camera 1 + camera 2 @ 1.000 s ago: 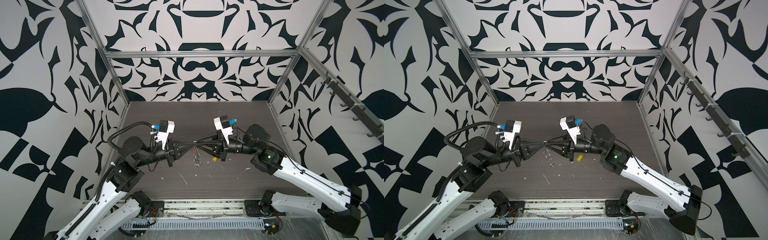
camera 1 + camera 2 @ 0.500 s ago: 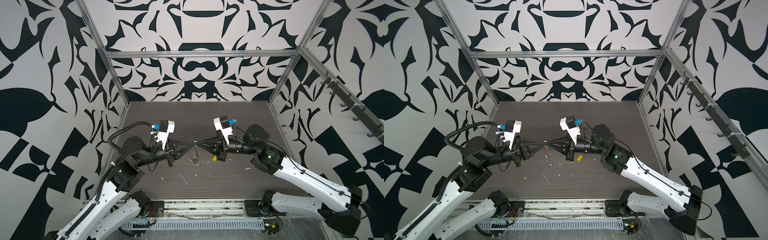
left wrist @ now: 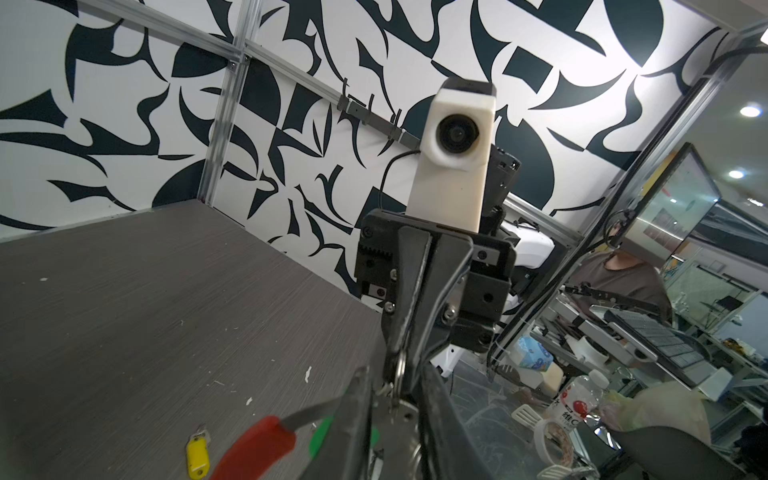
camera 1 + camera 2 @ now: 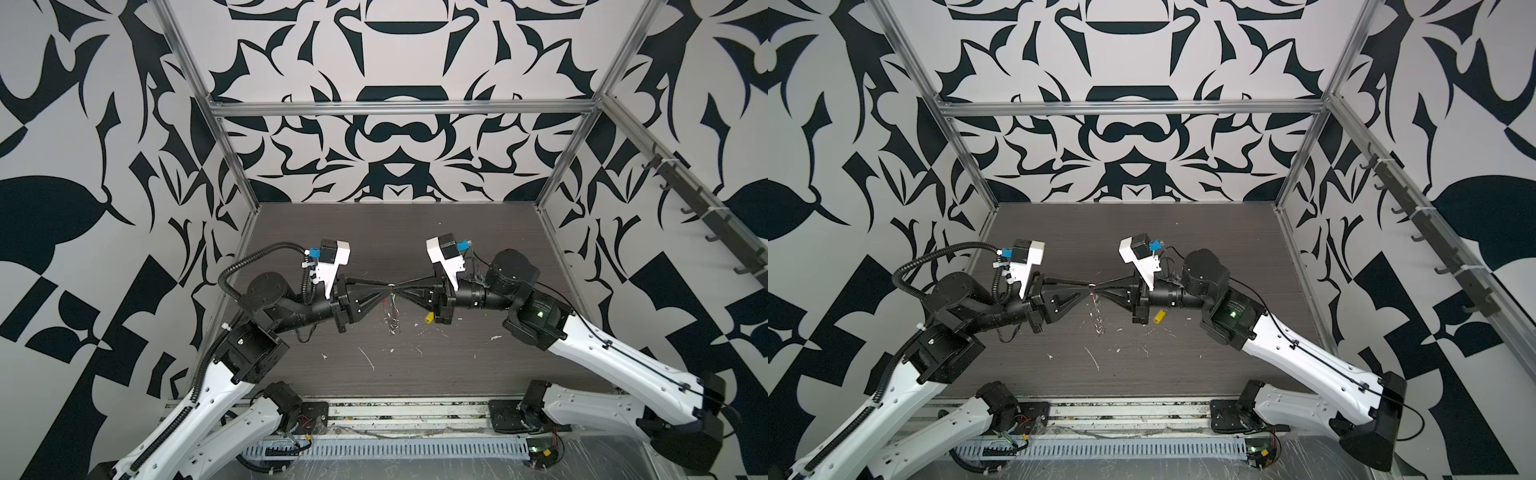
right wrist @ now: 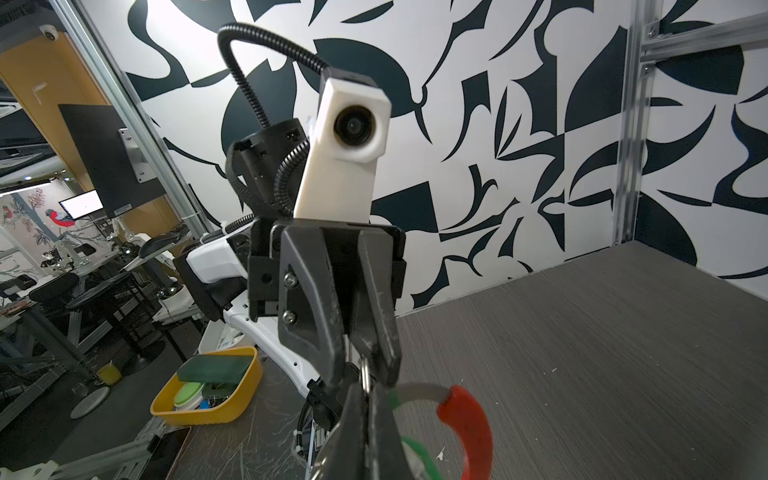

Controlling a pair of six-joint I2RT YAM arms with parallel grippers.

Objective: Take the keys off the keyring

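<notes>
A second ago the left gripper was clamped tight. Its jaws now stand a narrow gap apart, while the right gripper, then slightly parted, has pinched shut on a small silver ring of the keyring. Otherwise both arms keep their pose, tips meeting nose to nose above the middle of the table, and the keyring hangs below that meeting point. Its red sleeve curves just beside the fingers. The green key sits close against the left fingers, but it is so near the lens and so blurred that we cannot tell whether it is still threaded. Further right, the yellow key lies flat on the table, off the keyring, beneath the right gripper's body. Beyond the table's edge, the right wrist view shows a yellow tray holding a dark green case and a round pale-green lid. The table is dark grey wood grain, littered with white scraps. Black-and-white patterned walls on an aluminium frame enclose it on three sides.
</notes>
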